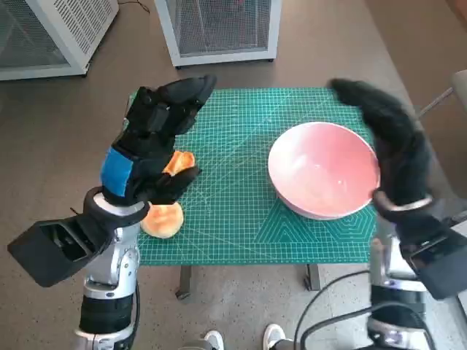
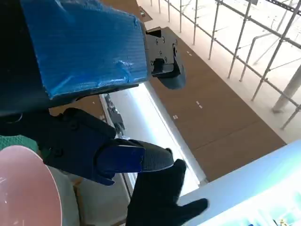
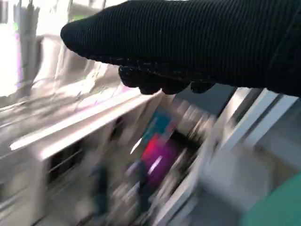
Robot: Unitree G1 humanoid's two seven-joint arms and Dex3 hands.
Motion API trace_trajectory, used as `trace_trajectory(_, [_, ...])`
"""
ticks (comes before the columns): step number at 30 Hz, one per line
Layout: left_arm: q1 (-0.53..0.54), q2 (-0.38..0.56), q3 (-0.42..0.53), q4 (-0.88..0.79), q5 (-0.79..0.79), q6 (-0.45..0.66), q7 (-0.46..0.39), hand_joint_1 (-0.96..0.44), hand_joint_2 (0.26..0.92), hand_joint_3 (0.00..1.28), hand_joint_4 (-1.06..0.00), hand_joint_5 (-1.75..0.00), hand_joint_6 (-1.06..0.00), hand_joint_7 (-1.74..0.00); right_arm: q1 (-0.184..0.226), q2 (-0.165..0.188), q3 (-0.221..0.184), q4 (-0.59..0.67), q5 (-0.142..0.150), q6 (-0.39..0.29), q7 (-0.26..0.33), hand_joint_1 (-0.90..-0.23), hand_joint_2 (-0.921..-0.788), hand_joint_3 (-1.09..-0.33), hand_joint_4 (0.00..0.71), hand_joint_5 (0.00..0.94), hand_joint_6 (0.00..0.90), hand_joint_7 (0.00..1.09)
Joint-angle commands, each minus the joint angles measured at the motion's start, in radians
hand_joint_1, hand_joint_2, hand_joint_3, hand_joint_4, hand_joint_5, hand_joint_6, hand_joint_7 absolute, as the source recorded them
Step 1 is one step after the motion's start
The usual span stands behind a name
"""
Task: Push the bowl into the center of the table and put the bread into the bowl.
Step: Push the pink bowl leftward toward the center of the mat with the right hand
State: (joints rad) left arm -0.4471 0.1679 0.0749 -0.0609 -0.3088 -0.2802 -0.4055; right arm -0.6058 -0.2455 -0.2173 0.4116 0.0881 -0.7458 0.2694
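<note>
I see the bowl (image 1: 324,170): pink, round, upright, empty, resting on the right half of the green mat. I see the bread (image 1: 163,219): golden-orange rolls near the mat's left front edge, partly hidden from my head view, well apart from the bowl.

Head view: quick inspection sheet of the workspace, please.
Surface: green mat covers the small table.
Job's things: pink bowl on the mat's right half, empty; bread at the left front edge, partly under the left hand.
Clutter: nothing seen.
Hands: left hand raised over the bread, holding nothing; right hand beside the bowl's right rim, blurred, contact unclear.
Cables: black cable by the right arm.
Surroundings: white mesh cabinets behind; shoes at the front.
</note>
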Motion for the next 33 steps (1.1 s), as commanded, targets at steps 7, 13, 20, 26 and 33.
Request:
trace_trajectory(7, [-0.001, -0.003, -0.008, -0.001, 0.017, -0.010, 0.003, -0.57, 0.921, 0.32, -0.23, -0.01, 0.00, -0.78, -0.109, -0.053, -0.091, 0.422, 0.045, -0.015, -0.080, -0.464, -0.921, -0.619, 0.339, 0.000, 0.066, 0.60])
trace_trajectory(13, [0.000, 0.000, -0.005, 0.000, 0.014, -0.011, 0.000, -0.58, 0.921, 0.32, -0.23, -0.01, 0.00, -0.78, -0.153, -0.087, -0.119, 0.609, 0.049, 0.016, -0.120, -0.442, -0.921, -0.623, 0.339, 0.001, 0.055, 0.60])
trace_trajectory(20, [0.005, 0.001, -0.003, 0.002, 0.014, -0.015, -0.002, -0.57, 0.921, 0.32, -0.23, -0.01, 0.00, -0.78, -0.169, -0.088, -0.143, 0.745, 0.054, 0.073, -0.193, -0.457, -0.921, -0.601, 0.348, 0.005, 0.060, 0.60])
trace_trajectory(26, [0.004, 0.004, -0.003, 0.008, 0.015, -0.017, -0.005, -0.57, 0.921, 0.32, -0.23, -0.01, 0.00, -0.78, -0.179, -0.064, -0.192, 0.808, 0.120, 0.132, -0.160, -0.454, -0.921, -0.612, 0.339, 0.001, 0.086, 0.56])
trace_trajectory(33, [0.004, 0.005, -0.005, 0.005, 0.020, -0.014, -0.004, -0.57, 0.921, 0.32, -0.22, -0.01, 0.00, -0.78, -0.178, -0.046, -0.229, 0.852, 0.172, 0.186, -0.095, -0.448, -0.921, -0.620, 0.324, 0.000, 0.098, 0.55])
